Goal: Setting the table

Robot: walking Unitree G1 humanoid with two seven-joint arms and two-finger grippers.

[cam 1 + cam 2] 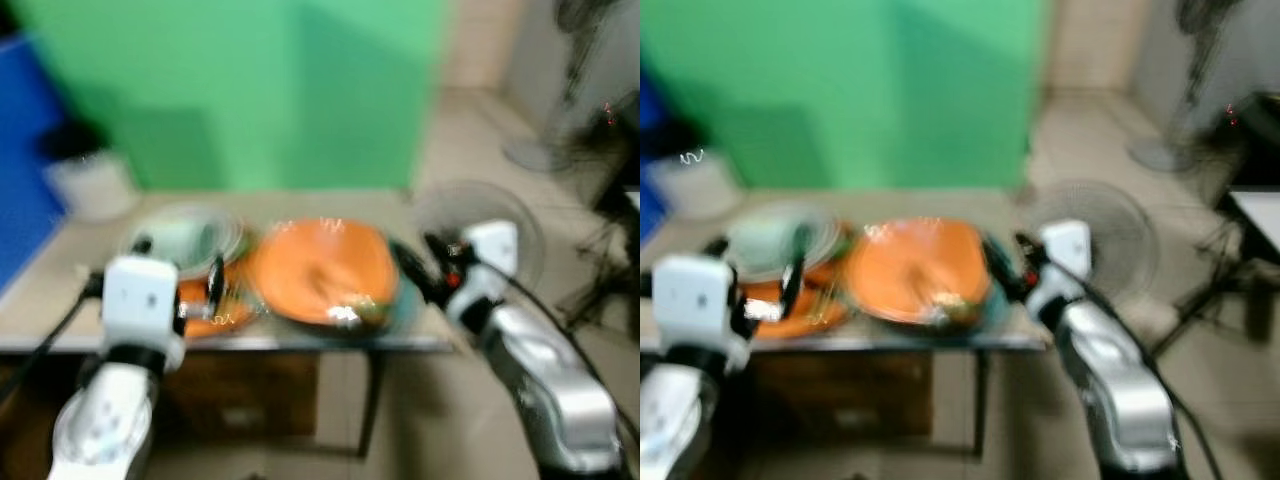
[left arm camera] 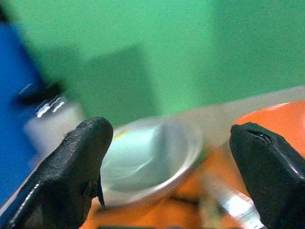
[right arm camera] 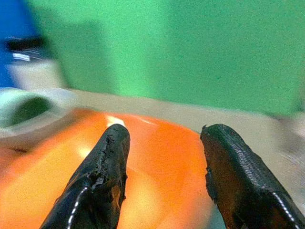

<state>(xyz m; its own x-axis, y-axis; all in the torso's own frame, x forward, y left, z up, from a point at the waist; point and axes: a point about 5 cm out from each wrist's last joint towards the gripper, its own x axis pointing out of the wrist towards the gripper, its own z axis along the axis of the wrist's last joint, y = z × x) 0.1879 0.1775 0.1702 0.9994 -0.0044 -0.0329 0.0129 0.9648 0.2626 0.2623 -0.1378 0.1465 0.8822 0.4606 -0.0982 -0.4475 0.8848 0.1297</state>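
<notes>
Our left gripper (image 2: 167, 157) is spread wide before a white bowl (image 1: 185, 238); our right gripper (image 3: 164, 162), fingers apart, hovers over the orange bowl (image 1: 322, 268) at the tabletop's right front edge. Contents blur; something shiny sits at that bowl's front rim. We read no labels. Orange plate (image 1: 215, 310) lies at the table's (image 1: 60, 300) front edge. Green wall (image 1: 230, 90) behind.

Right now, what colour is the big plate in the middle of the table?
Orange. The plate shows best in the left eye view, though blurred.
</notes>
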